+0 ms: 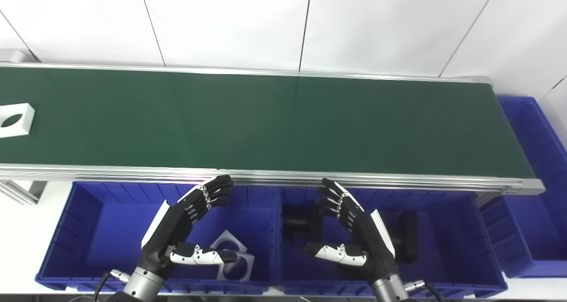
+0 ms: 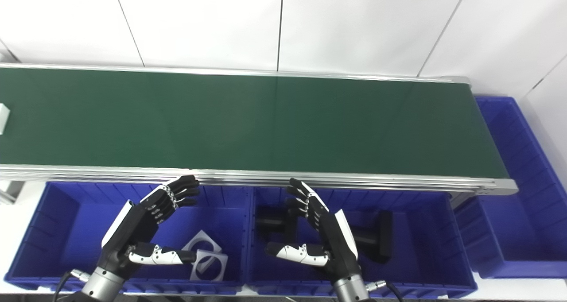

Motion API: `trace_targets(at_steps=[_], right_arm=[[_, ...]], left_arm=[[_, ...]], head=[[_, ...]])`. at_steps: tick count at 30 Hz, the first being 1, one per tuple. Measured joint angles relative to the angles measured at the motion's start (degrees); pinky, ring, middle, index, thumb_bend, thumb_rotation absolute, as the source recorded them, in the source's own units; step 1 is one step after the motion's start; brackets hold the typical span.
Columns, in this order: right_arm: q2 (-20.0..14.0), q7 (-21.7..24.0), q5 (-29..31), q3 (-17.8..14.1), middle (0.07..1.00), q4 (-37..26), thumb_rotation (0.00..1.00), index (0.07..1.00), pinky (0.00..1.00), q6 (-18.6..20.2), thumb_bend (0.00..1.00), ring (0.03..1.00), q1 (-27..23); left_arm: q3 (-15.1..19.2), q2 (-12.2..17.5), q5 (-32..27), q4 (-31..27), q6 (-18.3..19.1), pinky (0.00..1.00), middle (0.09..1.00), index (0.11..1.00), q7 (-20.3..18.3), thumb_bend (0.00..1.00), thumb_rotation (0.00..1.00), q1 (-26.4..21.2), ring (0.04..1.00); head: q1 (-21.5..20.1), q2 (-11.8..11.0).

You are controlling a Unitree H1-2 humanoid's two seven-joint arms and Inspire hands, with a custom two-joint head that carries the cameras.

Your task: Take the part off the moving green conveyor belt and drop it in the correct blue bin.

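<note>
White square part [image 1: 14, 120] with round hole lies flat on belt [image 1: 266, 120], far left of left hand [image 1: 186, 224]; both hands empty, fingers apart, right hand [image 1: 354, 231] likewise

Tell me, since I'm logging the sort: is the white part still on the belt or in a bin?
On the belt: the white part lies flat at its far left end.

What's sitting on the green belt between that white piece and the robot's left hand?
Nothing: in the left eye view, only bare green belt separates the white part from the left hand.
</note>
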Motion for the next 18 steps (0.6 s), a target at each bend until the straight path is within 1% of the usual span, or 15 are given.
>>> trace_targets(at_steps=[8,15,18], right_arm=[[0.2,0.0,0.0,-0.1,0.857,0.1,0.25,0.892,0.73,-0.2,0.81,0.807,-0.1],[0.2,0.0,0.0,-0.1,0.855,0.2,0.27,0.892,0.73,-0.3,0.82,0.805,-0.1],[0.2,0.0,0.0,-0.1,0.855,0.2,0.26,0.892,0.73,-0.3,0.81,0.806,-0.1]], left_arm=[[0.1,0.0,0.0,0.0,-0.4,0.76,0.837,0.833,0.1,0.85,0.09,-0.2,0.805],[0.1,0.0,0.0,-0.1,-0.4,0.76,0.838,0.837,0.1,0.85,0.08,-0.2,0.808],[0.1,0.0,0.0,-0.1,-0.4,0.77,0.839,0.837,0.1,0.84,0.08,-0.2,0.81]], head=[[0.1,-0.2],[0.0,-0.3],[0.1,-0.3]])
